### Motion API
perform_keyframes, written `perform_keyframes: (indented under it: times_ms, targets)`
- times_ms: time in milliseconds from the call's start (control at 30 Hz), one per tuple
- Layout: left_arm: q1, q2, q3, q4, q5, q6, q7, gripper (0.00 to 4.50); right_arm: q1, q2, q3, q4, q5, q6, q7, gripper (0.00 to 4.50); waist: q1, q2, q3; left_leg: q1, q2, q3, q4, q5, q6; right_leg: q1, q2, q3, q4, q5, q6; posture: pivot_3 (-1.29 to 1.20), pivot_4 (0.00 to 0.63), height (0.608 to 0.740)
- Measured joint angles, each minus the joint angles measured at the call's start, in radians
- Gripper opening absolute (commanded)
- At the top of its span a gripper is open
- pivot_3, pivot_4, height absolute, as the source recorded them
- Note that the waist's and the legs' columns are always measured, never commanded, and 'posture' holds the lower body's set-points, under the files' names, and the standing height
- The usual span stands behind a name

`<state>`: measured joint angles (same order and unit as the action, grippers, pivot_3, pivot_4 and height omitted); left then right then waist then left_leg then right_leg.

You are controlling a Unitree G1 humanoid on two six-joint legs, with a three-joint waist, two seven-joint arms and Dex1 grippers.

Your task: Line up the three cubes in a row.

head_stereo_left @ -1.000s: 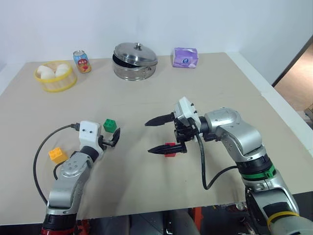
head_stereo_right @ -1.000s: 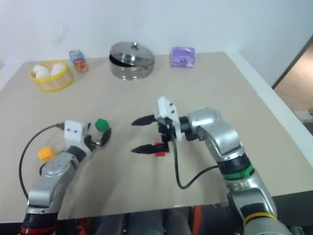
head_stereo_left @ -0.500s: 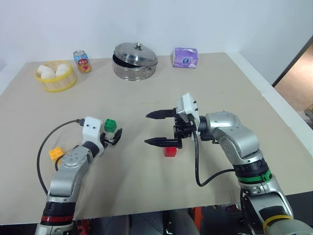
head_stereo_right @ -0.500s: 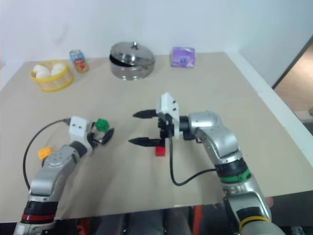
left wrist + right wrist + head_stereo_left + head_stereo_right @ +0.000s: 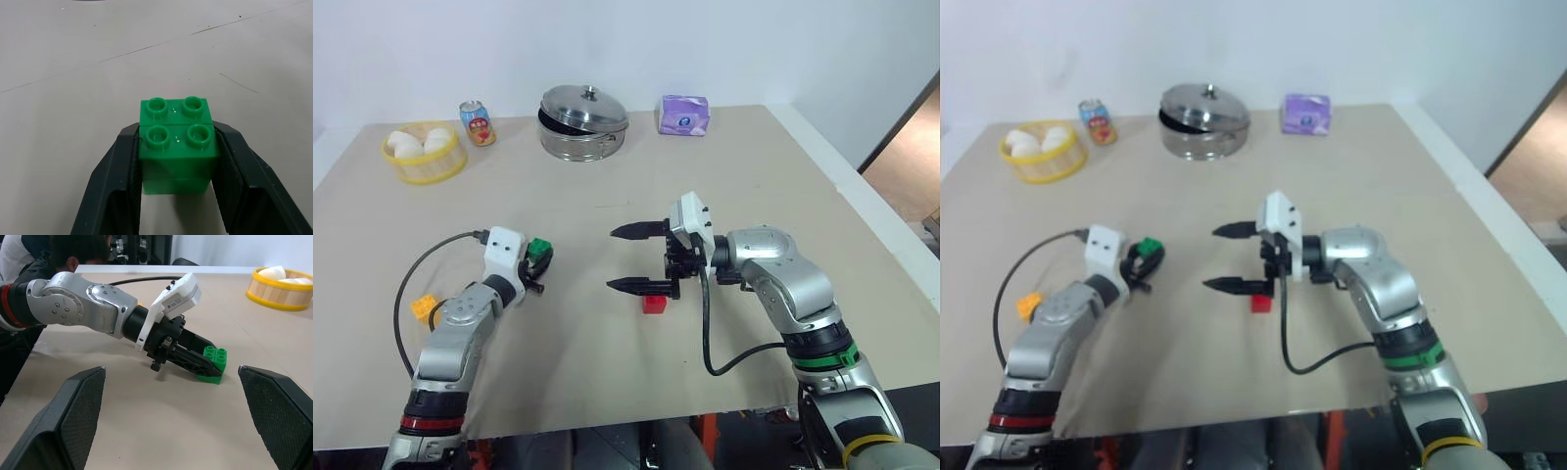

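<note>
On the beige table (image 5: 607, 362), the right gripper (image 5: 633, 258) hangs level, pointing left, fingers spread, above the small red studded plastic cube (image 5: 654, 304). The left gripper (image 5: 177, 161) reaches forward, pinching the green studded cube (image 5: 177, 147). The yellow-orange cube (image 5: 424, 306) lies beside the left forearm.

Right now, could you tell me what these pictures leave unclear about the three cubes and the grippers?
- Green cube: its side faces are covered by the left gripper shut on it, in the left wrist view.
- Red cube: part hidden behind the open right gripper, head views.
- Yellow-orange cube: studs too small to make out; arm cable crosses beside it.
</note>
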<state>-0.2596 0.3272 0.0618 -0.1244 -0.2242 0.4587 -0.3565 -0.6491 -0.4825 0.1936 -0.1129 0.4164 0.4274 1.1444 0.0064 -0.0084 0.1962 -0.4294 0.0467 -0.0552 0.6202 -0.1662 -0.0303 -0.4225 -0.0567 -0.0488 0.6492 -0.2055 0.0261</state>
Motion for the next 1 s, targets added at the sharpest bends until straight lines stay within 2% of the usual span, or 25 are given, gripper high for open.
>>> perform_keyframes:
  times_ms: [200, 267, 467, 500, 567, 633, 667, 833, 867, 1000]
  targets:
    - [-0.009, 0.016, -0.009, 0.007, 0.008, -0.003, -0.023, 1.37, 0.000, -0.001, 0.000, 0.000, -0.009, -0.005, 0.001, 4.50, 0.000, 0.000, 0.000, 0.000, 0.000, 0.000, 0.000, 0.000, -0.001, 0.000, 0.000, 0.000, 0.000, 0.000, 0.000, 0.00, 0.150, 0.740]
    - [-0.009, 0.060, -0.014, 0.002, -0.007, -0.003, -0.089, 1.37, 0.000, -0.017, 0.000, -0.001, -0.007, 0.006, 0.011, 4.50, 0.000, 0.000, 0.000, 0.000, 0.000, 0.000, 0.000, 0.000, -0.001, 0.000, 0.000, 0.000, 0.000, 0.000, 0.000, 0.00, 0.150, 0.740]
    - [-0.009, 0.179, -0.050, -0.084, -0.088, 0.000, -0.317, 1.37, 0.013, -0.071, -0.002, -0.037, 0.012, 0.030, 0.038, 4.50, 0.000, 0.000, 0.000, 0.000, 0.000, 0.001, -0.001, 0.000, -0.001, -0.001, 0.000, 0.001, 0.000, 0.000, -0.001, 0.00, 0.150, 0.740]
    - [-0.009, 0.236, -0.077, -0.100, -0.133, 0.007, -0.438, 1.37, 0.014, -0.085, -0.002, -0.044, 0.014, 0.035, 0.045, 4.50, -0.001, -0.001, 0.000, 0.000, 0.001, 0.001, -0.001, 0.000, -0.001, -0.002, 0.000, 0.000, 0.000, -0.001, -0.001, 0.00, 0.150, 0.740]
    - [-0.009, 0.250, -0.084, -0.103, -0.143, 0.007, -0.468, 1.37, 0.014, -0.088, -0.002, -0.045, 0.015, 0.036, 0.047, 4.50, -0.001, -0.001, 0.000, 0.000, 0.001, 0.001, -0.001, 0.000, -0.001, -0.002, 0.000, 0.000, 0.000, -0.001, -0.001, 0.00, 0.150, 0.740]
    - [-0.013, 0.290, -0.109, -0.106, -0.165, 0.006, -0.565, 1.37, 0.014, -0.093, -0.003, -0.051, 0.020, 0.042, 0.048, 4.50, -0.001, -0.001, 0.000, 0.000, 0.001, 0.001, -0.001, 0.000, -0.001, -0.002, 0.000, 0.000, 0.000, -0.001, -0.001, 0.00, 0.150, 0.740]
    - [-0.030, 0.312, -0.154, -0.104, -0.172, -0.008, -0.664, 1.37, 0.015, -0.098, -0.003, -0.059, 0.029, 0.048, 0.049, 4.50, -0.001, -0.001, 0.001, -0.001, 0.001, 0.001, -0.001, 0.000, -0.001, -0.002, 0.000, 0.000, 0.000, -0.001, -0.001, 0.00, 0.150, 0.740]
    - [-0.068, 0.317, -0.199, -0.075, -0.167, -0.040, -0.736, 1.37, 0.017, -0.106, -0.004, -0.062, 0.032, 0.054, 0.048, 4.50, 0.000, -0.001, 0.001, -0.001, 0.001, 0.001, -0.001, 0.000, -0.001, -0.002, 0.000, 0.000, 0.000, -0.001, -0.001, 0.00, 0.150, 0.740]
    - [-0.120, 0.313, -0.230, -0.011, -0.147, -0.085, -0.789, 1.37, 0.022, -0.114, -0.006, -0.067, 0.033, 0.061, 0.047, 4.50, 0.000, -0.001, 0.001, -0.001, 0.001, 0.001, -0.001, 0.000, -0.001, -0.002, 0.000, 0.000, 0.000, -0.001, -0.001, 0.00, 0.150, 0.740]
    - [-0.188, 0.300, -0.255, 0.072, -0.122, -0.142, -0.831, 1.37, 0.025, -0.124, -0.008, -0.085, 0.041, 0.080, 0.044, 4.50, 0.000, -0.001, 0.001, -0.001, 0.001, 0.001, -0.001, 0.000, -0.001, -0.002, 0.000, 0.000, 0.000, -0.001, -0.001, 0.00, 0.150, 0.740]
